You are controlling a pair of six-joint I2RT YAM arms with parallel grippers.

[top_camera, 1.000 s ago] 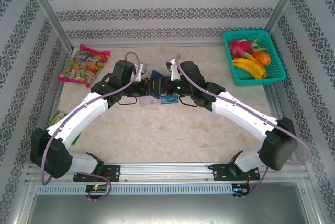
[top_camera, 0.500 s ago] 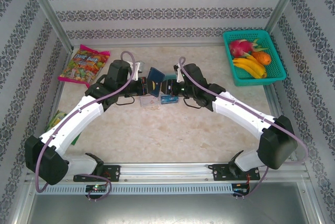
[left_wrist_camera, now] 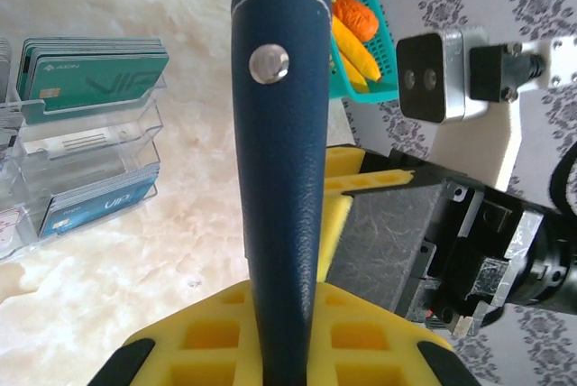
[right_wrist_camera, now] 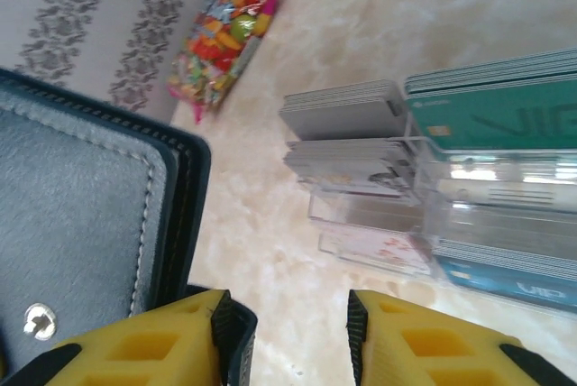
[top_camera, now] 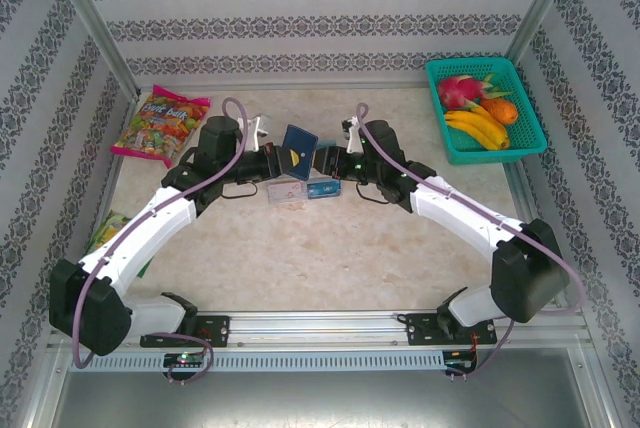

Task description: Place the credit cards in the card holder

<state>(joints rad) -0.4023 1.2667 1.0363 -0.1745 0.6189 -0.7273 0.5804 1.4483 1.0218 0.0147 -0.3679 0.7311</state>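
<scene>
**Change over the last second, overhead view.** The two wrists, at first drawn close together over the table's middle, now stand further apart. The left gripper [top_camera: 278, 160] has turned slightly and the right gripper [top_camera: 322, 160] has drawn back to the right. The dark navy-blue bi-fold card holder [top_camera: 297, 150], earlier a narrow dark wedge held by the left gripper alone, has turned to show its broad square face upward. It still rests with the left gripper alone, clamped between that gripper's yellow pads [left_wrist_camera: 194, 341]. The right gripper's yellow fingers [right_wrist_camera: 433, 341] are parted, and the card holder's blue outer face lies just beside them.
</scene>
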